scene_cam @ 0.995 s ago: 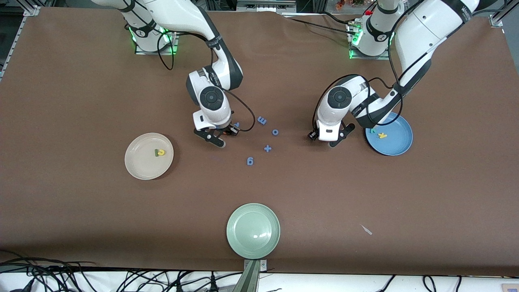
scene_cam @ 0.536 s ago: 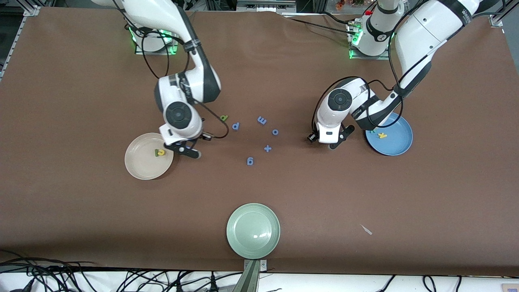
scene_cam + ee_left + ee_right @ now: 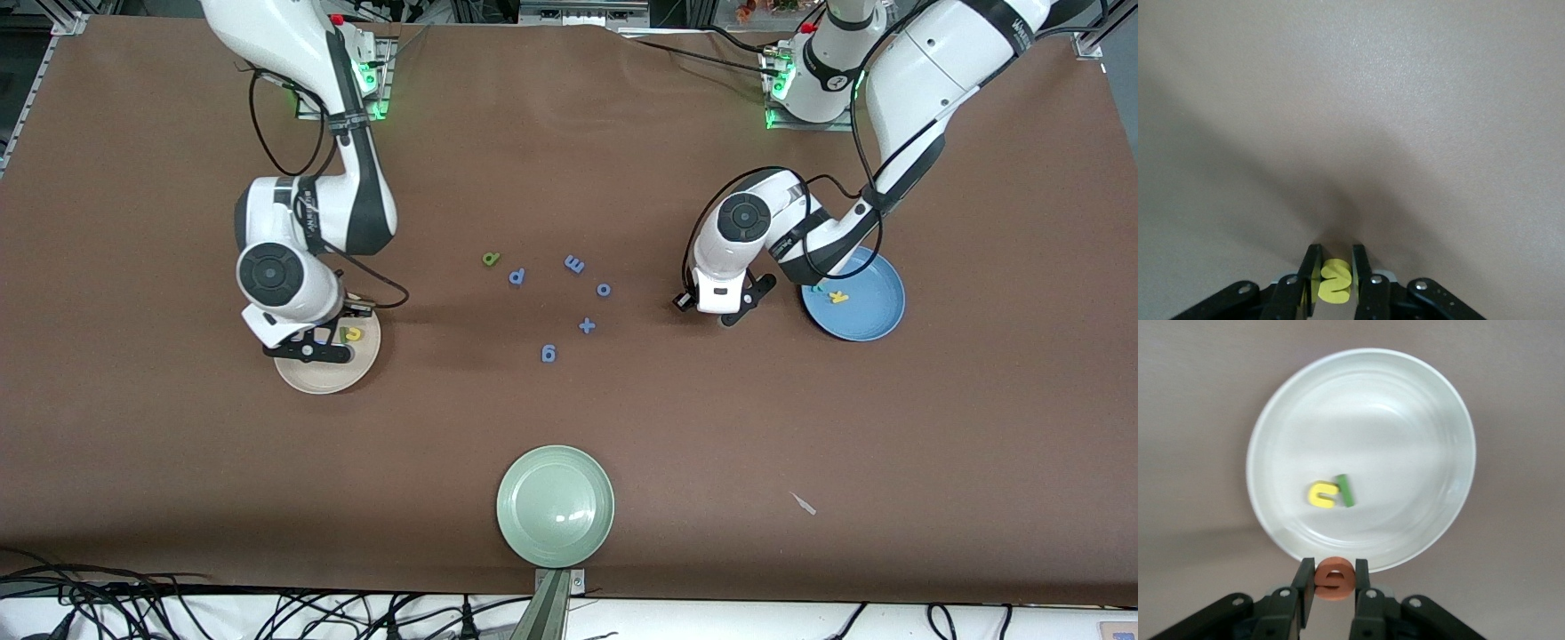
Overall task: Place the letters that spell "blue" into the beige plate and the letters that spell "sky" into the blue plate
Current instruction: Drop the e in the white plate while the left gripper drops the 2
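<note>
My right gripper point(image 3: 309, 350) point(image 3: 1333, 571) is shut on the orange e point(image 3: 1335, 579) and hangs over the rim of the beige plate point(image 3: 331, 382) point(image 3: 1405, 420). A yellow u point(image 3: 354, 334) point(image 3: 1322, 495) and a green l point(image 3: 342, 335) point(image 3: 1346, 490) lie in that plate. My left gripper point(image 3: 716, 311) point(image 3: 1336, 265) is low at the table beside the blue plate point(image 3: 876, 316), shut on the yellow s point(image 3: 1335, 283). The yellow k point(image 3: 837, 297) and the teal y point(image 3: 816, 286) lie in the blue plate, the y partly hidden by the arm. The green b point(image 3: 491, 259) lies on the table.
Several blue pieces lie mid-table: a p point(image 3: 516, 276), an m point(image 3: 574, 264), an o point(image 3: 604, 290), a plus point(image 3: 587, 325) and a 6 point(image 3: 548, 354). A pale green plate point(image 3: 555, 505) stands near the front edge. A small pale scrap point(image 3: 804, 504) lies nearer the left arm's end.
My right arm has swung from the middle of the table to the beige plate with the orange e, uncovering the green b. My left gripper's fingers have closed on the yellow s.
</note>
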Motion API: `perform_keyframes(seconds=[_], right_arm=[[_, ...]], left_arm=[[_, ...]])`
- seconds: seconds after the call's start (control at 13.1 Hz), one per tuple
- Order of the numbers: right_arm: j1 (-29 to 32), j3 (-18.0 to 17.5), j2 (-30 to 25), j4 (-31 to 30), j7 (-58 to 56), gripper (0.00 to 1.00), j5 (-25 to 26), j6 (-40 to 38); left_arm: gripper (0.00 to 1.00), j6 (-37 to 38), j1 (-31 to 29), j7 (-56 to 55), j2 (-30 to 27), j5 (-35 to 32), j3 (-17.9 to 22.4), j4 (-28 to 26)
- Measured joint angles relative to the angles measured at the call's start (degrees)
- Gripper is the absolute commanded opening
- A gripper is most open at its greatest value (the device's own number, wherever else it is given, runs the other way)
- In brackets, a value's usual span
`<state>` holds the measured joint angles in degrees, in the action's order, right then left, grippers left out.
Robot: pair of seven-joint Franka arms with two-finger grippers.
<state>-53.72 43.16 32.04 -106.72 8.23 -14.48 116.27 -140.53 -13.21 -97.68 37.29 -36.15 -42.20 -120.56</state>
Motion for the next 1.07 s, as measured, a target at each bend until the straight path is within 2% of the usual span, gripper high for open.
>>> perform_keyframes(seconds=[0.15,0.38,0.54,0.84,1.07], right_arm=[[0.12,-0.05,-0.06,-1.87,-0.26,0.51,-0.78,1.50],[-0.04,-0.21,-0.17,-2.48,-0.26,0.53,-2.43,1.84],[-0.35,-0.54,-0.71,-2.48,0.70,0.53,-3.13,1.83],[-1.10,-6.07,-2.28,-2.48,12.00,0.53,-5.14,1.98],[-1.81,-11.57,-2.36,-2.55,22.44,0.53,-7.05,3.95]], left_arm=[[0.01,0.61,-0.11,-0.02,-0.18,0.00,-0.02,0.09],[0.01,3.01,-0.88,0.01,-0.29,0.00,-0.44,0.79],[0.01,6.92,-4.12,0.80,-0.66,0.00,-2.99,1.22],[0.02,16.24,-20.23,11.61,-1.76,0.00,-13.07,1.36],[0.05,20.51,-30.75,19.67,-1.79,-0.20,-17.54,0.61]])
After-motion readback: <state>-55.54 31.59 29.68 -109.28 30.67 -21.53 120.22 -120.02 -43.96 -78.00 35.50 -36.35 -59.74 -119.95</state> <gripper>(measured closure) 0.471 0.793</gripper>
